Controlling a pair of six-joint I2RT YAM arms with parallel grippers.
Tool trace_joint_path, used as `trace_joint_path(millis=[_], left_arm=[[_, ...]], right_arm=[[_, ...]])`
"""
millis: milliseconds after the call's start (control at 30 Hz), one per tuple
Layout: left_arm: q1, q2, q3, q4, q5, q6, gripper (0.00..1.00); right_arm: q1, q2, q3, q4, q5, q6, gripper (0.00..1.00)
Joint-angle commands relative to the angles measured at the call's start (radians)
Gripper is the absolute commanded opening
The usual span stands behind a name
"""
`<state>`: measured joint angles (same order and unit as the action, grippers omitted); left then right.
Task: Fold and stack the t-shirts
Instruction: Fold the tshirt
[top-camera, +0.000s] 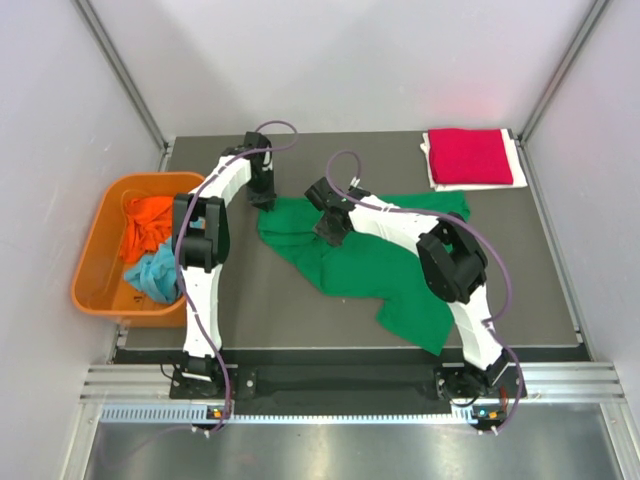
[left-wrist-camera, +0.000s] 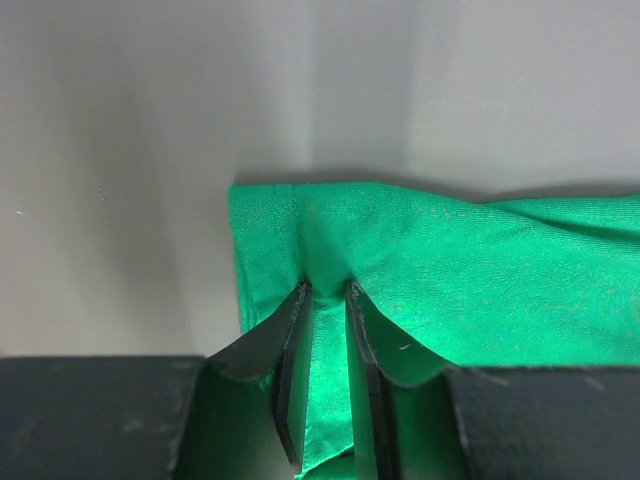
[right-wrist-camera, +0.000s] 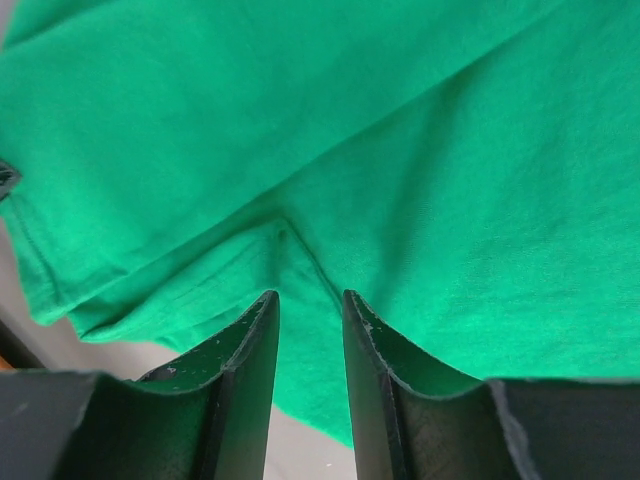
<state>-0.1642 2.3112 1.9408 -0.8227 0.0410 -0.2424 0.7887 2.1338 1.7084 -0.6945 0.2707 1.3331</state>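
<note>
The green t-shirt lies loosely spread on the dark surface, and only the left arm has hold of it. The left jaws are nearly closed, with a fold of green hem pinched between them close to the shirt's corner. The right jaws are wider apart and not yet closed, with a crease running out from their tips, so they look poised over a spot further into the fabric. Most of the shirt trails away from the right jaws toward the robot's bases.

It is thin, limp knit: light, not fragile, but with no stiffness, so it will sag and wrinkle wherever it is not held. I judge that hems, shoulder seams or corners make the safest holds, since a mid-panel pinch only gathers slack.

The wrist views show how deep the left bite is and that cloth fills only the left gap, which the overhead view cannot resolve. Only the overhead view shows the shirt's whole outline and what lies beyond the jaws. A folded crimson t-shirt sits well past the right jaws at the far corner. Outboard of the left jaws, an orange tub holds a crumpled orange t-shirt and a light blue t-shirt.
</note>
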Motion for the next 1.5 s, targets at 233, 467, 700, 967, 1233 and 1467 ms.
trace_joint_path(millis=[233,467,700,967,1233,1467], left_arm=[[0.02,0.01,-0.034,0.053,-0.015,-0.015,0.25],[0.023,0.007,-0.045,0.062,-0.01,-0.02,0.25],[0.026,0.004,-0.055,0.065,-0.01,-0.023,0.25],[0.029,0.001,-0.063,0.074,-0.003,-0.026,0.25],[0.035,0.001,-0.075,0.082,-0.006,-0.026,0.25],[0.035,-0.001,-0.083,0.091,0.0,-0.028,0.25]], right_arm=[[0.001,0.043,0.02,0.035,-0.022,0.061,0.31],[0.001,0.049,0.013,0.053,-0.031,0.08,0.31],[0.004,0.015,-0.01,0.064,-0.025,0.098,0.31],[0.006,-0.026,-0.026,0.059,0.01,0.123,0.35],[0.014,-0.064,-0.069,0.101,0.03,0.149,0.32],[0.017,-0.08,-0.064,0.125,0.042,0.144,0.33]])
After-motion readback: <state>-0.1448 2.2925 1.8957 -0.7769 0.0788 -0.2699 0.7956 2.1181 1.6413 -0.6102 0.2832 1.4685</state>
